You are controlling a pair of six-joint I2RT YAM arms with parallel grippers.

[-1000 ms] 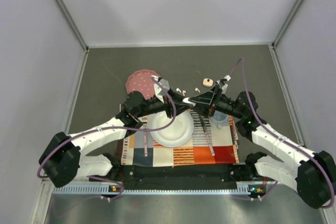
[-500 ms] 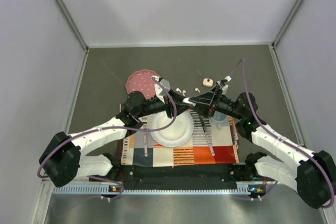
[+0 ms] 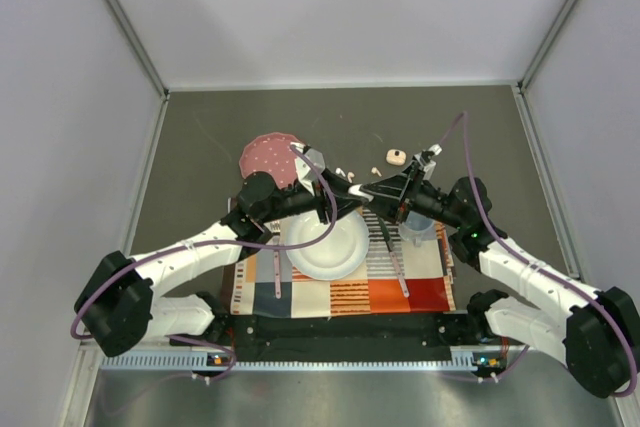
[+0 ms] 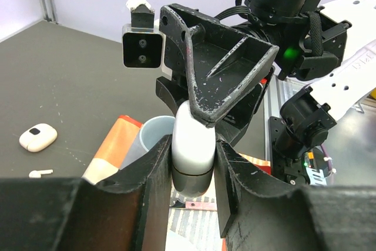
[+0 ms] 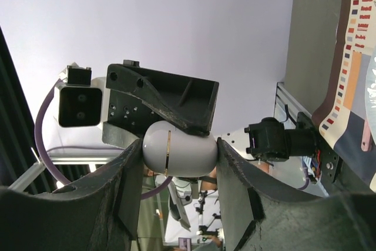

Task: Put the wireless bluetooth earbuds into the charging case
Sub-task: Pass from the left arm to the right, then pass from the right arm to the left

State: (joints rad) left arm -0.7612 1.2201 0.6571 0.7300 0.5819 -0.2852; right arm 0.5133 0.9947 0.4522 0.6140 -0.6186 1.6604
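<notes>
The left gripper and the right gripper each pinch the one white charging case, held up between them.

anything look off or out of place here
Both the left tool and right tool are clamped on one white case, held in mid-air between them. The earbuds lie loose on the dark table near a small peach case.

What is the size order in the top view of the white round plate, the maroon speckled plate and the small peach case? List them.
1. White round plate.
2. Maroon speckled plate, partly hidden, so less certain.
3. Small peach case, clearly smallest.
</notes>
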